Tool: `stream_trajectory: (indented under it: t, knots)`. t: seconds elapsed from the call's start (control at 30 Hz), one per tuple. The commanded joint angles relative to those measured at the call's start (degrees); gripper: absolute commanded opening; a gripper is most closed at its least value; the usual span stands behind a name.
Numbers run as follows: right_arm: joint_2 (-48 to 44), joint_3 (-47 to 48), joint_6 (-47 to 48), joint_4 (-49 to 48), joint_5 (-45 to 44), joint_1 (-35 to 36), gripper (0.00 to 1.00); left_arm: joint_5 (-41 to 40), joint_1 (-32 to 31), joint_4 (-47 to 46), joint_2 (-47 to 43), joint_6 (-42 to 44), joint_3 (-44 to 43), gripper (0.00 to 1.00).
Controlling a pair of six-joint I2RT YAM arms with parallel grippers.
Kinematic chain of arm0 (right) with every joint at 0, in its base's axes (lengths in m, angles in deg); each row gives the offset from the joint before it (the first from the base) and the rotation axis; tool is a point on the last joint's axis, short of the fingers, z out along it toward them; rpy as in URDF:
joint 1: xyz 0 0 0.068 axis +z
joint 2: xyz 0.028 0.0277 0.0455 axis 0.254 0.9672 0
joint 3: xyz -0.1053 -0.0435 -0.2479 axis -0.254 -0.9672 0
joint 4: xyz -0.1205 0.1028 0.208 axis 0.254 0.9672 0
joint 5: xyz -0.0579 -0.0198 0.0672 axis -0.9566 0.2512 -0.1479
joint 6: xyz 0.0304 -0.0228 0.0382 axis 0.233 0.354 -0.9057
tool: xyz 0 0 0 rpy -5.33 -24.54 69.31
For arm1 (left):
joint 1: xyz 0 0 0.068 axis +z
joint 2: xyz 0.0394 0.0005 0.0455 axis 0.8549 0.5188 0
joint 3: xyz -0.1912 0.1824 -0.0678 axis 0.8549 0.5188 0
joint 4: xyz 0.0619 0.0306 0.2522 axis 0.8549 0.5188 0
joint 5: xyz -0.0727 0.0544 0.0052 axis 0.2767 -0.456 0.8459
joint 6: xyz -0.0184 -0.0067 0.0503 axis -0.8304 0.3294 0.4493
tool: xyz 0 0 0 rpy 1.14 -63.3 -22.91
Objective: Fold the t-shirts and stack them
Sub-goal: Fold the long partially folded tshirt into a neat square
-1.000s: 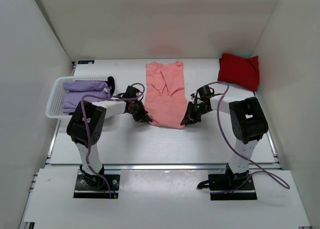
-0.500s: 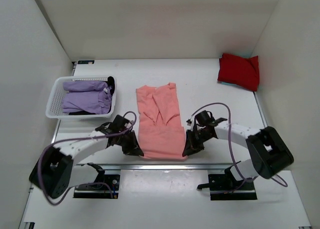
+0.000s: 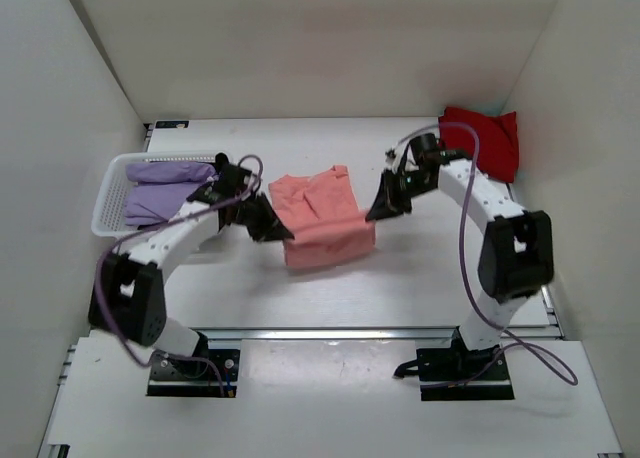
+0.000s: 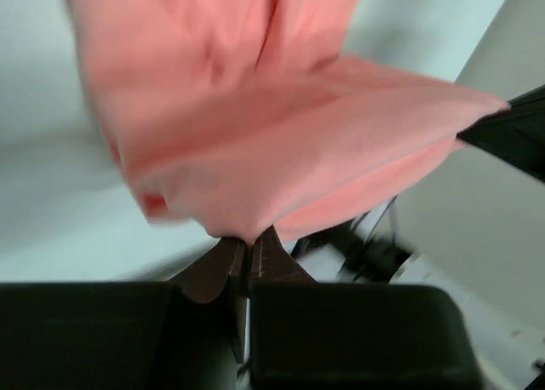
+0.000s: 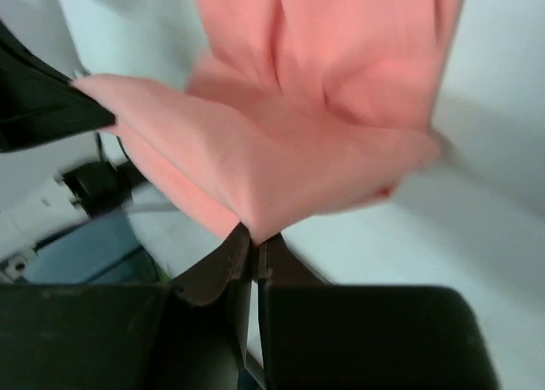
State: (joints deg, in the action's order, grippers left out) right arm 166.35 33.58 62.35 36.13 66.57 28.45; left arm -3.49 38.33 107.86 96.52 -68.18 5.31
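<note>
Both arms have carried the hem up and away from me; my left gripper [image 3: 276, 230] and right gripper [image 3: 377, 211] stay clenched on corners of the salmon-pink t-shirt [image 3: 318, 233], whose collar end lies on the table [image 3: 430, 273].

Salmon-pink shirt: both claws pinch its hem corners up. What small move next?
Probably carry the hem farther toward the far edge and lower it flat: the left claw and right claw hold the salmon-pink shirt only half doubled, its hem in the air.
</note>
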Motion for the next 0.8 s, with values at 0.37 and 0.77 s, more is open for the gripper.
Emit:
stream_trajectory:
  t: [0.37, 0.77]
  knots:
    - [52.43, 83.76, 3.85, 21.93, -3.23, -9.16, 0.37, -6.36, 11.81, -11.86, 32.79, -8.73, -37.86, 0.29]
    - [28.1, 68.6, 9.14, 28.61, -18.64, -15.3, 0.37, -10.04, 12.25, -15.04, 31.55, -10.06, -32.3, 0.0]
